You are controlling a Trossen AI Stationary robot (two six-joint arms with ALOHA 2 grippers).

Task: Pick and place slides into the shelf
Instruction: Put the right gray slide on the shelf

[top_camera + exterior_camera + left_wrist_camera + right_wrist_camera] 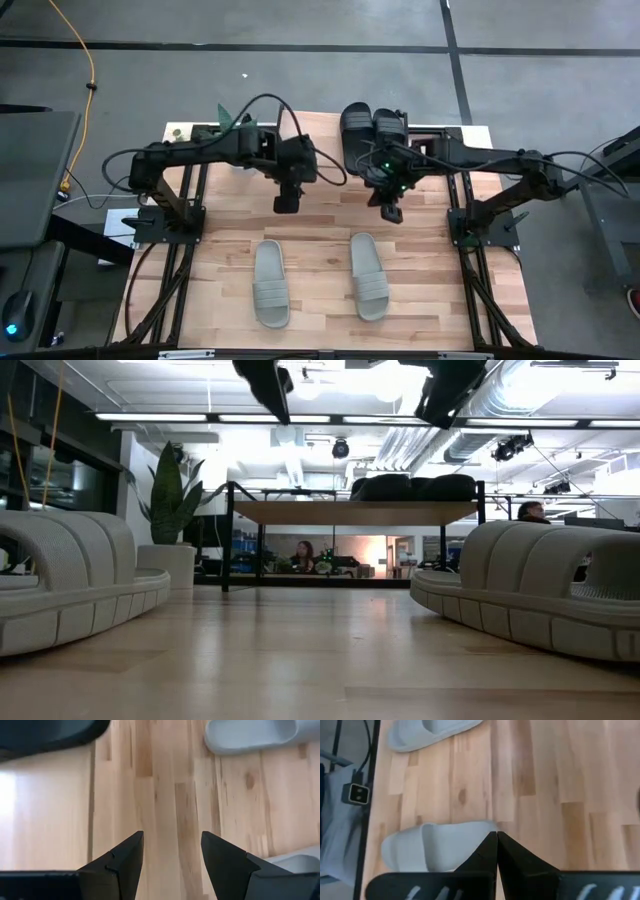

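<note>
Two pale grey-green slides fill the foreground of my low view, one [70, 585] at the left edge and one [535, 595] at the right, both flat on the wooden table [320, 660]. From above they lie side by side near the table's front edge, toes pointing away from the shelf, well apart from each other, with bare planks between them.

Behind them stands the shelf [355, 512], a light plank on thin black legs at the table's far edge. Its right half carries the two black slides [372, 128], touching each other; its left half is bare wood.

I have both arms hanging above the table between the shelf and the pale pair. Left gripper [286, 203] hovers over open planks with its fingers [125, 865] spread and nothing between them. Right gripper [392, 212] hovers just in front of the black slides, its fingers [490, 852] pressed together and empty; one pale slide shows just beyond their tips in its wrist view.

Nothing stands between either gripper and the pale slides. A potted plant [175, 510] sits on the table at back left, and a person [302, 555] shows in the room under the shelf. I can read no brand or writing anywhere.
</note>
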